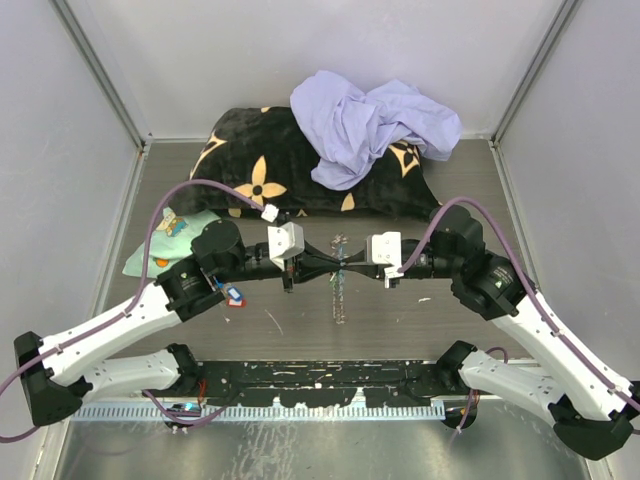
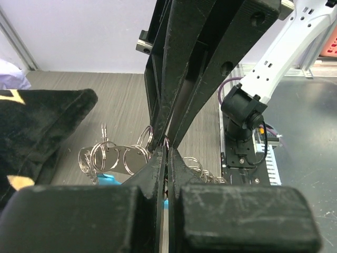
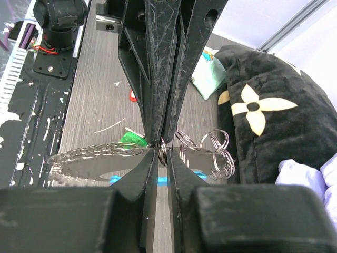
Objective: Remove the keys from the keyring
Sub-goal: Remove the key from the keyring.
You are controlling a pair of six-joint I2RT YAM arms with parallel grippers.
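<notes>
Hanging from both wrist views, keyring (image 3: 100, 158); overhead shows pillow (image 1: 300, 165).

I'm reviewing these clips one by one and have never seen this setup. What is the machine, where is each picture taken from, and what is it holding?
Two robot arms are bolted at the near edge of a table. The wide picture looks down from above and behind them; the other two come from a camera on each wrist, looking along its own fingers. The left gripper and right gripper meet tip to tip at mid-table, both pinching the keyring, a bunch of silver rings and chain that hangs between them. Behind lie a black flowered cushion with a lilac cloth on it, and a mint cloth at the left.
</notes>
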